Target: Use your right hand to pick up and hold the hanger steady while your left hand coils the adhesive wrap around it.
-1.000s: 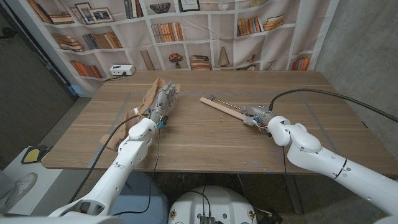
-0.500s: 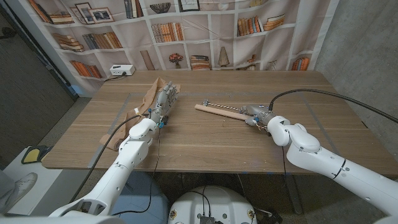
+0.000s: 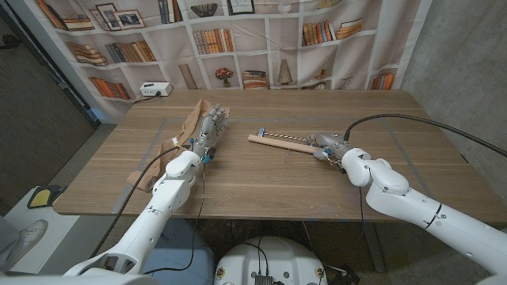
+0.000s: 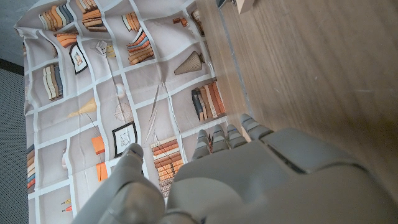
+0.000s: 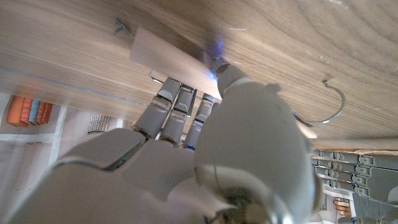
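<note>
The wooden hanger [image 3: 279,141] lies across the middle of the table, and its bar [image 5: 165,53] runs under my right hand's curled fingers. My right hand [image 3: 329,146] grips the bar at its right end. The metal hook [image 5: 333,104] curves out beside the hand, over the wood. The tan adhesive wrap [image 3: 190,120] lies crumpled at the far left. My left hand [image 3: 209,127] stands next to it with its fingers [image 4: 227,138] stretched out and nothing in them. Whether it touches the wrap I cannot tell.
A white power box [image 3: 155,89] sits at the table's far left corner. A black cable [image 3: 412,120] arcs over the right side of the table [image 3: 261,186]. A bookshelf-print backdrop [image 3: 261,39] hangs behind the far edge.
The hanger's free end has swung left and toward me in my right hand, so the bar lies more crosswise. In the last half second it stays still. The left hand has not moved.
</note>
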Robot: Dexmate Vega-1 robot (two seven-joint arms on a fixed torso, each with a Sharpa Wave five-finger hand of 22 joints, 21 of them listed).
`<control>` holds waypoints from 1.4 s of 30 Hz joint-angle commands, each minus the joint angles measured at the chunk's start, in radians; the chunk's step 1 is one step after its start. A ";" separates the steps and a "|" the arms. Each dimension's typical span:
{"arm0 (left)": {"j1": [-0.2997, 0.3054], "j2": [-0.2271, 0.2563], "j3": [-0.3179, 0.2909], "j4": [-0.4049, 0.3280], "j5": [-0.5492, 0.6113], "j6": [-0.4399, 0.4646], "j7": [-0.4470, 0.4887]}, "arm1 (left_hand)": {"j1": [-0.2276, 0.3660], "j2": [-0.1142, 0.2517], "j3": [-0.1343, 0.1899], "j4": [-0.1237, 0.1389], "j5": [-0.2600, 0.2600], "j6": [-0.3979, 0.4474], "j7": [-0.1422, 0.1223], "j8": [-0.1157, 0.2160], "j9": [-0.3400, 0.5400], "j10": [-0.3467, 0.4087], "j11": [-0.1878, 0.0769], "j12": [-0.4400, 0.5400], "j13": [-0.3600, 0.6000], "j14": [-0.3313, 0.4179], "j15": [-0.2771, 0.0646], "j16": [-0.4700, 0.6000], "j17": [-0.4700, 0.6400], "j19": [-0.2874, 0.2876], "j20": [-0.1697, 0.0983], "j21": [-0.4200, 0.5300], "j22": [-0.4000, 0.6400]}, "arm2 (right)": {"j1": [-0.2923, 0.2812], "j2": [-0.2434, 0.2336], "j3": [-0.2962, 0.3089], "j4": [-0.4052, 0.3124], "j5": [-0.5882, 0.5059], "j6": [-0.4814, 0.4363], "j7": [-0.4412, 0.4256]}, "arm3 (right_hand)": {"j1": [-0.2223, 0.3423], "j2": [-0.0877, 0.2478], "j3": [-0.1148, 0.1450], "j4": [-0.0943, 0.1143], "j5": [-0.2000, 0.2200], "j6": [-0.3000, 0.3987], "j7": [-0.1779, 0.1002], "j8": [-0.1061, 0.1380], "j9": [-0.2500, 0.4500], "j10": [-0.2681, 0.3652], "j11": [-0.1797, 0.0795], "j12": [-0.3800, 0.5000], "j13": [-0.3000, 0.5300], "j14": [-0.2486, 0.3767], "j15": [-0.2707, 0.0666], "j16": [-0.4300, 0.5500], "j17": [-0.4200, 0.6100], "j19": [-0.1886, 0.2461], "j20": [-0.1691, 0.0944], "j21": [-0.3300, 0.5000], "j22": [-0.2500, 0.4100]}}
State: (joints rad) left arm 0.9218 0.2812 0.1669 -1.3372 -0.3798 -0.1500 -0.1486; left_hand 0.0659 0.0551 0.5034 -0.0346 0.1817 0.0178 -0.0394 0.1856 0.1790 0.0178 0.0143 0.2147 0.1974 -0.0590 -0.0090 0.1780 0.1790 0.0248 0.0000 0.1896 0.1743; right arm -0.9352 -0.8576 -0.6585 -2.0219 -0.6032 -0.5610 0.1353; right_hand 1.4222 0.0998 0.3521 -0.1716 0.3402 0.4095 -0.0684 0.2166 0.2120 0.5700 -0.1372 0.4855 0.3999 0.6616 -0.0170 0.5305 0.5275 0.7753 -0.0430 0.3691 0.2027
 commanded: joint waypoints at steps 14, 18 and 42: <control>-0.006 -0.009 0.001 0.013 0.003 -0.004 0.001 | -0.004 0.009 0.000 -0.003 0.000 -0.001 0.001 0.002 0.003 0.004 0.003 0.005 0.005 0.001 0.001 0.008 0.002 0.002 0.003 0.007 0.002 | -0.030 0.032 0.057 0.014 0.127 0.000 -0.085 | 0.057 0.030 -0.059 0.011 0.027 0.266 -0.003 0.062 0.024 0.166 0.017 0.103 0.030 0.201 -0.221 0.033 0.105 0.083 -0.107 0.159 0.057; -0.005 -0.009 0.000 0.013 0.003 -0.003 0.000 | -0.004 0.009 0.000 -0.003 0.000 -0.001 0.000 0.002 0.003 0.004 0.003 0.005 0.005 0.002 0.001 0.008 0.002 0.003 0.003 0.007 0.002 | -0.036 0.033 0.069 0.010 0.158 0.001 -0.093 | 0.058 0.030 -0.060 0.010 0.030 0.271 0.000 0.061 0.025 0.176 0.022 0.111 0.035 0.207 -0.221 0.030 0.108 0.085 -0.104 0.168 0.057; -0.005 -0.006 -0.004 0.013 0.001 -0.008 -0.003 | -0.004 0.010 0.000 -0.003 0.000 -0.001 0.001 0.003 0.003 0.005 0.006 0.006 0.005 0.003 0.003 0.008 0.002 0.003 0.005 0.007 0.002 | -0.071 0.029 0.186 -0.045 0.371 0.013 -0.146 | 0.066 0.022 -0.065 0.006 0.040 0.292 0.020 0.051 0.029 0.183 0.033 0.130 0.049 0.230 -0.220 0.009 0.126 0.080 -0.098 0.208 0.057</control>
State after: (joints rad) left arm 0.9180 0.2724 0.1648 -1.3261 -0.3774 -0.1549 -0.1480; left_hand 0.0659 0.0551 0.5033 -0.0345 0.1817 0.0178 -0.0394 0.1856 0.1789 0.0178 0.0143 0.2148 0.1974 -0.0591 -0.0090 0.1780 0.1789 0.0248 0.0000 0.1896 0.1743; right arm -0.9930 -0.8223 -0.5399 -2.0330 -0.3140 -0.5544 0.0135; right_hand 1.4423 0.0793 0.2890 -0.1668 0.3703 0.6950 -0.0479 0.2729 0.2403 0.6935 -0.0454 0.5527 0.4097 0.7801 0.0057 0.5416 0.6474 0.8194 -0.0594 0.5666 0.2598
